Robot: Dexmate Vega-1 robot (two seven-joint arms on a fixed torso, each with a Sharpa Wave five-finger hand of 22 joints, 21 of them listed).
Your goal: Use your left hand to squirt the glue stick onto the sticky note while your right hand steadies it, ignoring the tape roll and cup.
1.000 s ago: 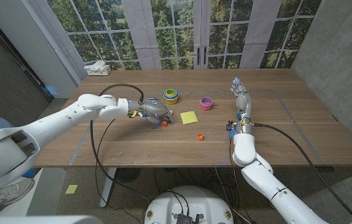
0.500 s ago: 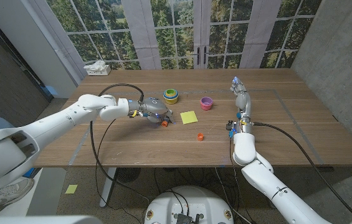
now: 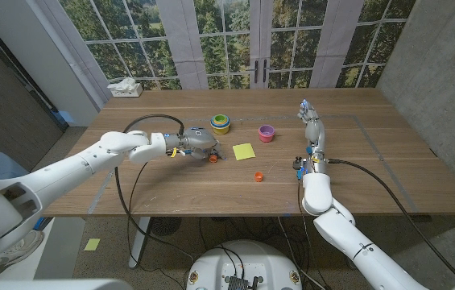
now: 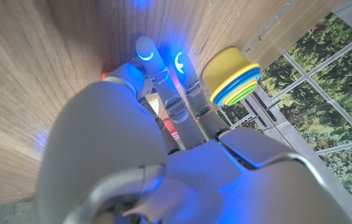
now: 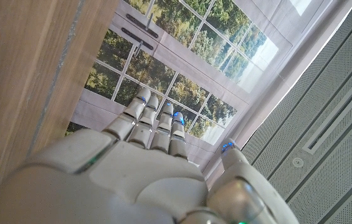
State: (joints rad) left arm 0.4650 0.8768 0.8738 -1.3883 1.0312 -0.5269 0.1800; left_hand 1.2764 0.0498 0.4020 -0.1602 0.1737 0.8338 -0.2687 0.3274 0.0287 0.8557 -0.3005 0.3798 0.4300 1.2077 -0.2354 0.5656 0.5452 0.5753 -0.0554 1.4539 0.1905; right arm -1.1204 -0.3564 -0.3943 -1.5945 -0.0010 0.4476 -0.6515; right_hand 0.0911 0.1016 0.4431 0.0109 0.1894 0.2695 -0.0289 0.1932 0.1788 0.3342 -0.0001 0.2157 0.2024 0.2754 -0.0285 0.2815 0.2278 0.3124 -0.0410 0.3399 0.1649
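The table (image 3: 171, 181) is seen as matt brown wood with visible grain. Both arms are clad in glossy white plastic, while the left hand (image 3: 199, 142) and right hand (image 3: 311, 123) are finished in smooth grey. The sticky note (image 3: 244, 151) appears as matt yellow paper.

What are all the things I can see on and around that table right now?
sticky note: one, yellow, table middle
glue stick: one, orange end showing, in the left hand beside the note
orange cap: one, loose, nearer the robot than the note
tape roll: one, pink and purple, beyond the note
cup: one stack, yellow-green, far side
tissue box: one, white, far left corner
left hand: grips glue stick
right hand: open, away from the note
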